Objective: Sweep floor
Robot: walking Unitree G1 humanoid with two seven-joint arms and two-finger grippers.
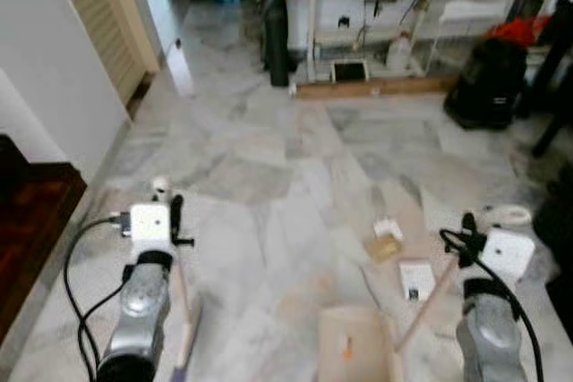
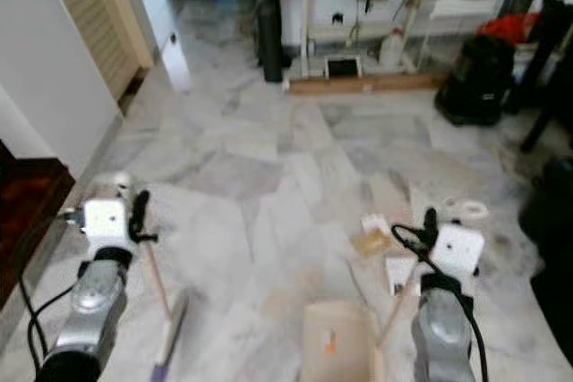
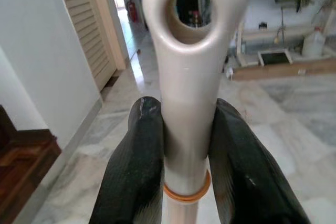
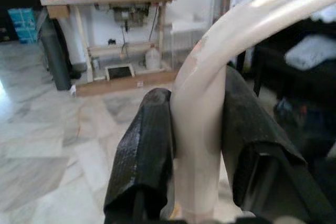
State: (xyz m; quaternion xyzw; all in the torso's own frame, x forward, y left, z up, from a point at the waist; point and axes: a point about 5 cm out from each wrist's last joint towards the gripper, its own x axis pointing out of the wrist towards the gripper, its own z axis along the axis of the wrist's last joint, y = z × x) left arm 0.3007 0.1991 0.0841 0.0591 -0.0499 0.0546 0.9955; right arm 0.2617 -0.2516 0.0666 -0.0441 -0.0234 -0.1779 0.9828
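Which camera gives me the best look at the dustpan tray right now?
The left eye view: the dustpan tray lies on the marble floor, with a small orange bit in it. The right eye view shows the same. The right wrist view catches just the dustpan handle clamped in the right hand.

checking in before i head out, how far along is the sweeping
Tools are gripped: left gripper is shut on the broom handle, right gripper on the dustpan handle. The dustpan holds one small orange bit. Paper scraps lie on the marble floor, unswept.
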